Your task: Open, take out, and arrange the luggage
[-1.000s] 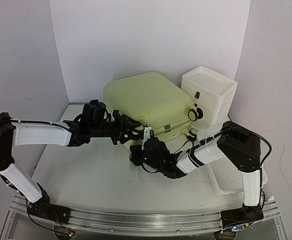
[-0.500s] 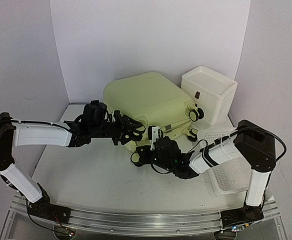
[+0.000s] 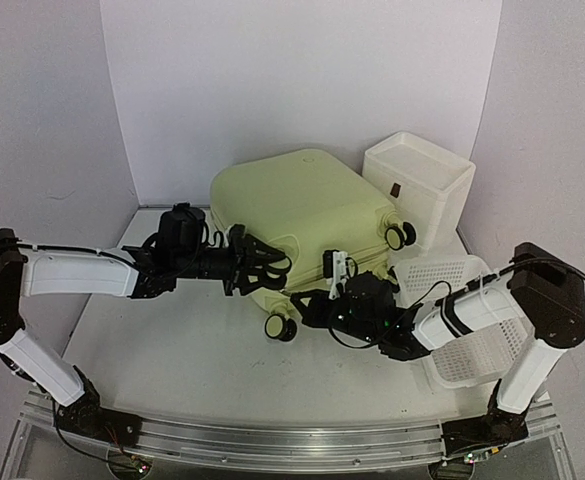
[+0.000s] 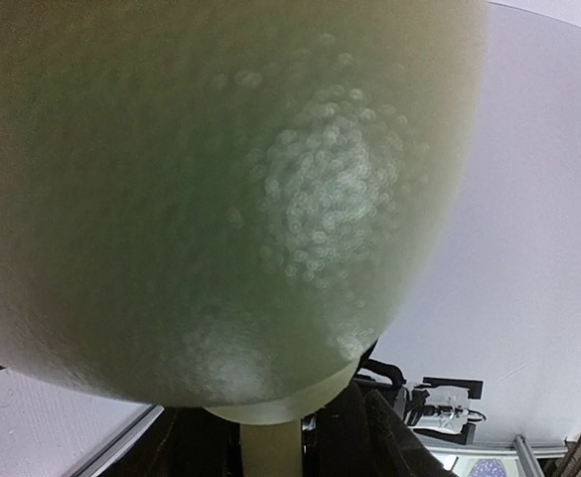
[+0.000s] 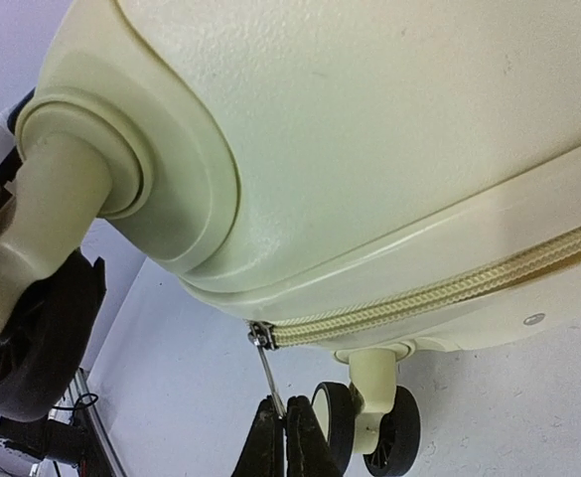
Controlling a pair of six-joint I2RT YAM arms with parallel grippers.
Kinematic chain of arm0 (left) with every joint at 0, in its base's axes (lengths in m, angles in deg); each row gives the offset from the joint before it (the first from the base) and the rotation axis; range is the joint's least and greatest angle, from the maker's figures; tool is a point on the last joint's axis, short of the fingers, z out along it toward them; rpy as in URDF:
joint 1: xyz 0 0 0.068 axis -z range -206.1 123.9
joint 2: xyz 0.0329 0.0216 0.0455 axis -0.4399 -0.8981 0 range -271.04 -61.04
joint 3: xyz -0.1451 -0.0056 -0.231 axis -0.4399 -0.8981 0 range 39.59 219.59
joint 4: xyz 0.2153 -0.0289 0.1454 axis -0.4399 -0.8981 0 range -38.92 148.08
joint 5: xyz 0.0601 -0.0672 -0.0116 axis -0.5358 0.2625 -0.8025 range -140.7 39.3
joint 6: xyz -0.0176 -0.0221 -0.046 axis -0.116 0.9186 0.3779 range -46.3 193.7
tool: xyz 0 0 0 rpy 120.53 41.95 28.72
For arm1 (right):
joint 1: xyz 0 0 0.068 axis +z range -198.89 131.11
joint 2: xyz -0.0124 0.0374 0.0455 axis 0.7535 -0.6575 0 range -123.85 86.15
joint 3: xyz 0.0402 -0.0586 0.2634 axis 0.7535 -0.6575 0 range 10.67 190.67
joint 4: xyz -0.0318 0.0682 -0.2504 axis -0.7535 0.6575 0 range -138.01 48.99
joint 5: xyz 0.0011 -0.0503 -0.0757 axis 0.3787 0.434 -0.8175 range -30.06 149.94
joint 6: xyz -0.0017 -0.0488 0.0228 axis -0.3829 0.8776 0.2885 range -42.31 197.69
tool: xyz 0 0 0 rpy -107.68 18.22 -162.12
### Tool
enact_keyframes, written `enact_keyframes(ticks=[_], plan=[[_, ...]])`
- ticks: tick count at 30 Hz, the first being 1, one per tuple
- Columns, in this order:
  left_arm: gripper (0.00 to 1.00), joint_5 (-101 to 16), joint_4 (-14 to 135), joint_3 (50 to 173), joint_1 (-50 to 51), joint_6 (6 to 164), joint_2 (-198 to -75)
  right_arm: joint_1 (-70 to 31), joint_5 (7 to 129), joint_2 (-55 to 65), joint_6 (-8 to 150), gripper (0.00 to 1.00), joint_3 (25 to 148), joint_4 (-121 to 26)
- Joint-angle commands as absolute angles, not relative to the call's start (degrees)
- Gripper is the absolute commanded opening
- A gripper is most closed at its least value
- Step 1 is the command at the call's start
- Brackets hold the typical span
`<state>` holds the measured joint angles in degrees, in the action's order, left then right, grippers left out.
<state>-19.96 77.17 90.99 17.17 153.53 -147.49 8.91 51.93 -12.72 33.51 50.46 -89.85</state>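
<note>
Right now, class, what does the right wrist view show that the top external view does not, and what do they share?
Only the right wrist view: the cream zipper teeth and metal zipper pull, pinched in the shut right gripper. Only the top view: the left gripper, white mesh basket and white box. Both: the large pale yellow-green hard-shell suitcase and its black caster wheels.

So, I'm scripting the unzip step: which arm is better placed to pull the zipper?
Right, probably. The right end effector is shut on the zipper pull of the luggage, while the left end effector grips a caster wheel at the shell's corner, likely bracing it.
</note>
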Motion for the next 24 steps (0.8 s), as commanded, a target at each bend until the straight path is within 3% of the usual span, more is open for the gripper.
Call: enact_keyframes(ticks=[1, 3, 6, 10, 16, 21, 24], plan=[[0.0, -28.03, 91.21, 92.55, 9.32, 148.69, -140.14, 4.52, 41.63, -7.37, 31.22, 0.0, 46.13, -85.18], [0.0, -28.03, 91.15, 92.35, 9.26, 148.67, -140.06, 4.18, 41.63, -7.15, 31.05, 0.0, 46.24, -84.0], [0.0, -28.01, 91.21, 91.88, 9.24, 148.86, -139.96, 4.02, 43.08, -7.17, 34.43, 0.18, 47.68, -81.58], [0.0, -27.48, 91.28, 91.56, 9.24, 149.46, -140.21, 4.1, 44.64, -7.49, 38.42, 0.17, 50.73, -77.55], [0.0, -27.07, 91.24, 91.35, 9.32, 149.98, -140.35, 4.71, 53.04, -10.59, 45.85, 0.49, 55.65, -77.0], [0.0, -26.85, 91.24, 91.73, 9.85, 150.65, -140.98, 7.85, 53.03, -14.9, 47.1, 0.64, 61.73, -77.2], [0.0, -26.81, 91.25, 92.83, 10.8, 150.94, -141.64, 9.05, 51.35, -18.56, 45.28, 0.66, 65.85, -77.89]])
